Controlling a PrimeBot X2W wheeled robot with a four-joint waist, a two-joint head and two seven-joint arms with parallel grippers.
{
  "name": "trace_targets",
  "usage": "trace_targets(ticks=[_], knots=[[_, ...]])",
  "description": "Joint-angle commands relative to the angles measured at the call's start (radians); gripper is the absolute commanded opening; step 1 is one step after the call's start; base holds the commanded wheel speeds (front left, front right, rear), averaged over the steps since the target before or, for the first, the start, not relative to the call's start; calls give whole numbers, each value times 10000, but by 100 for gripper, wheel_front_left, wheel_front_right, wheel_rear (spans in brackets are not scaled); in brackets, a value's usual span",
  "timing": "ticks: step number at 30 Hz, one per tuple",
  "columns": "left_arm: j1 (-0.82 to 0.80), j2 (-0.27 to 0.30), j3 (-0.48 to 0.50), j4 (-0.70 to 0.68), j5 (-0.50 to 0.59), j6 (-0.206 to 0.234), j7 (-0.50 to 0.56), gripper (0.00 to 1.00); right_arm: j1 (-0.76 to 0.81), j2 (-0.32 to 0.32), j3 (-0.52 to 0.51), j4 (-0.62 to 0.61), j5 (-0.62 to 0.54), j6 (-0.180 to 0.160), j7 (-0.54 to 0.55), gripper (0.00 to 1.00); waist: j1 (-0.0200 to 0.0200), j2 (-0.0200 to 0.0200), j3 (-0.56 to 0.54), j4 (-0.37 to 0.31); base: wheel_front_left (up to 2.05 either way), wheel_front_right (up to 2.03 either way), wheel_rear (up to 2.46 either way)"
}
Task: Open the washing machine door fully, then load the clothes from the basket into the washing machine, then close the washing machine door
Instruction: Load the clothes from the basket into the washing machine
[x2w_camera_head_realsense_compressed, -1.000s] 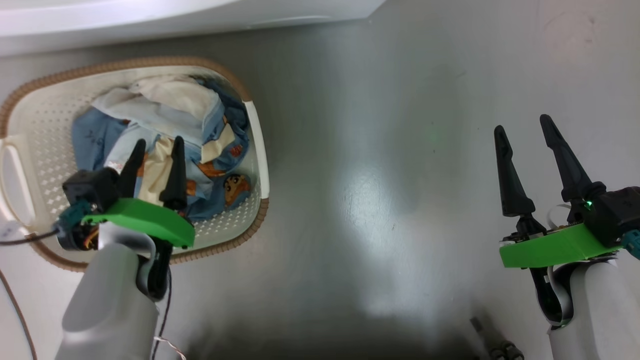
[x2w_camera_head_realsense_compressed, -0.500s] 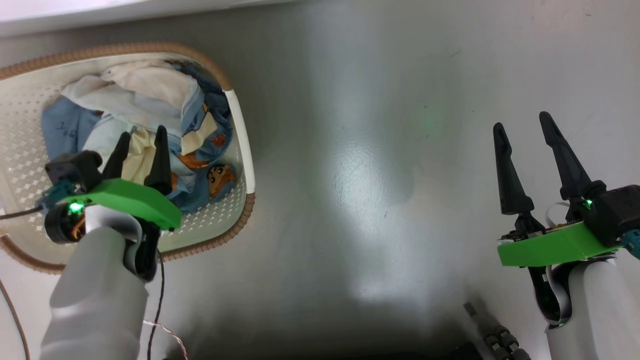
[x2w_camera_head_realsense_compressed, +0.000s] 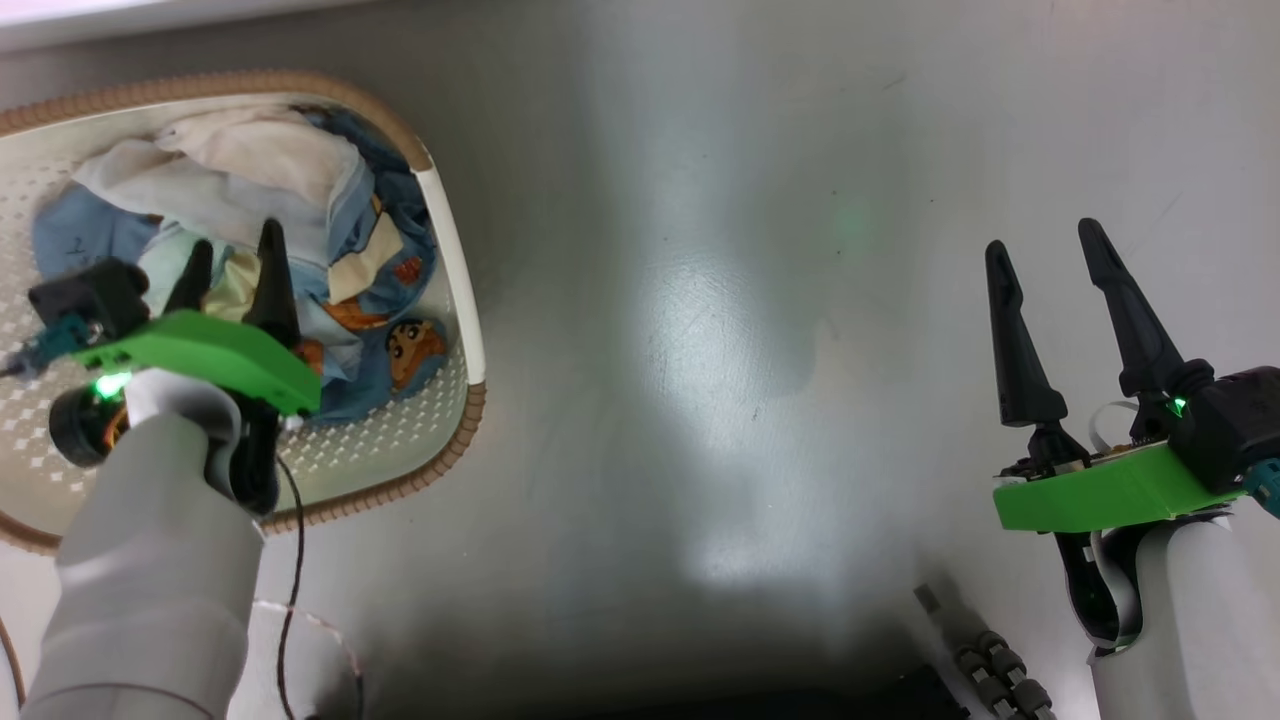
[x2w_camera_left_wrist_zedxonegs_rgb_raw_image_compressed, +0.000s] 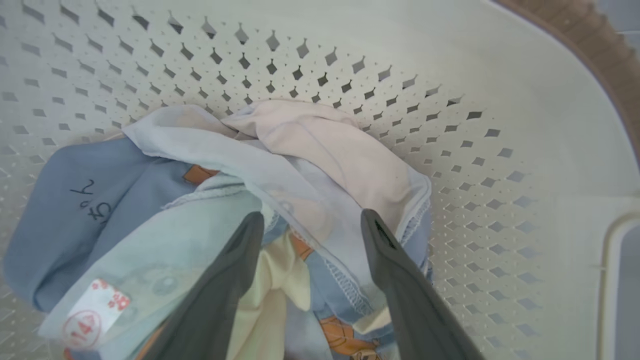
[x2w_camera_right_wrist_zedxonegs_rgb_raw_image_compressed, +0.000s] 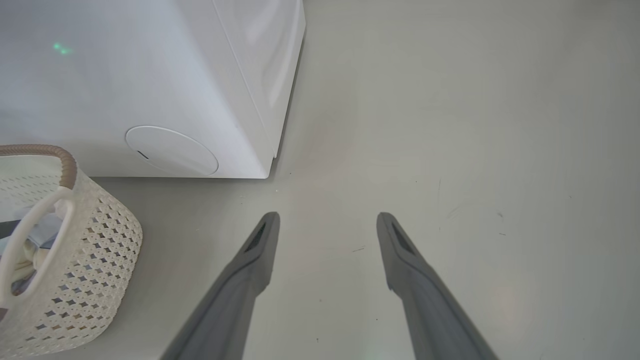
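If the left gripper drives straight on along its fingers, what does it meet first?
Most likely the clothes: the left gripper, open, points straight into the pile in the basket. How near it is remains unclear.

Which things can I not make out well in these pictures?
The washing machine: the right wrist view's top edge cuts it off, so whether its door is open cannot be told.
The basket floor: clothes cover it in the left wrist view.
The left gripper: from the head view, contact with the clothes is unclear.
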Motion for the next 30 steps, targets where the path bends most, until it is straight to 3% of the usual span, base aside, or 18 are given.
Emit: trace_targets(ticks=[1,27,28,29,30], knots=[[118,422,53,74,-152,-28,-40,100,225,91,216,-232,-99,16,-118,100,-1,0,63,-46,0,0,0],[-1502,666,-913,1418,-1844,-29,1219,100,324,193,62,-624,-65,16,-118,100,-1,0,898,-244,0,0,0],[-1512,674,-969,1425,-1861,-29,1253,40,306,199,75,-613,-61,16,-118,100,-1,0,900,-258,0,0,0],[-1513,683,-1033,1413,-1869,-29,1248,0,278,206,85,-601,-49,16,-118,100,-1,0,894,-273,0,0,0],[-1504,694,-1071,1397,-1894,-29,1208,0,249,213,95,-588,-38,16,-118,100,-1,0,878,-289,0,0,0]])
